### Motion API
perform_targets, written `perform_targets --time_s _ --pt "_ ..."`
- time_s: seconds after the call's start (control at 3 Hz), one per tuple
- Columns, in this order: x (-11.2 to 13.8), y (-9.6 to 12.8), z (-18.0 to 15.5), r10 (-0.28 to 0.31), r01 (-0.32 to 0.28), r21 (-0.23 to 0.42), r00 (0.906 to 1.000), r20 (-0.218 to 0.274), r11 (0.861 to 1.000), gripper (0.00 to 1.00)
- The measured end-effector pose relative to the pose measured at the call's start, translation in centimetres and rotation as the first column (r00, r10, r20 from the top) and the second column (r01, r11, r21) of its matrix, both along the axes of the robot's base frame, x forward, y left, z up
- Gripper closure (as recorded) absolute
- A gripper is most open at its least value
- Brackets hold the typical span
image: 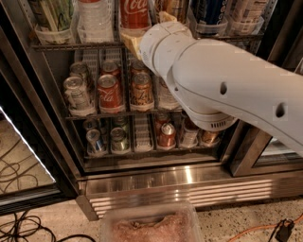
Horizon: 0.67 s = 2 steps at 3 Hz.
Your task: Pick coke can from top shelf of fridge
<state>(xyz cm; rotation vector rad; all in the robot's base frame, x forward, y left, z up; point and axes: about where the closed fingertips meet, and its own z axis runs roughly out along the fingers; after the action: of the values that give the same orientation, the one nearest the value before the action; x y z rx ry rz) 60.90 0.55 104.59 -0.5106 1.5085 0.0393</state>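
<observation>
Crowding is the main hazard here. On the top shelf [61, 46] of the fridge [189, 177], a clear bottle [94, 19] stands just left of the coke can [135, 13], each in its own plastic cup. A sideways nudge on the way out could, I judge, rock the bottle or catch the can on its cup's lip.

The gripper [142, 34] is at the front of that shelf, right up against the lower part of the coke can. It is apart, not clamped on the can, though the bulky white arm [222, 90] covers much of it. If the hold is low or loose, the can may tilt and slip as it clears the front rail, dropping toward the steel base or the plastic tub [151, 224] on the floor.

Just right of the coke can is a brownish item, mostly hidden, then a dark blue can [210, 12]; both leave little room on that side.

One shelf down, a second red can [110, 92] sits between a silver can [75, 92] and a copper-brown can [142, 90]; it is not the target. The arm hides most of that shelf's right half.
</observation>
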Motion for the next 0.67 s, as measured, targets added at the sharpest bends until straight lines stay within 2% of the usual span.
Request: perform_targets --time_s 0.33,0.67 --pt "0.9 -0.6 0.3 -0.019 0.02 -0.008 0.9998 0.008 1.0 0.35" --pt "2.3 0.3 1.9 -0.01 0.01 0.003 0.9993 0.037 1.0 0.35"
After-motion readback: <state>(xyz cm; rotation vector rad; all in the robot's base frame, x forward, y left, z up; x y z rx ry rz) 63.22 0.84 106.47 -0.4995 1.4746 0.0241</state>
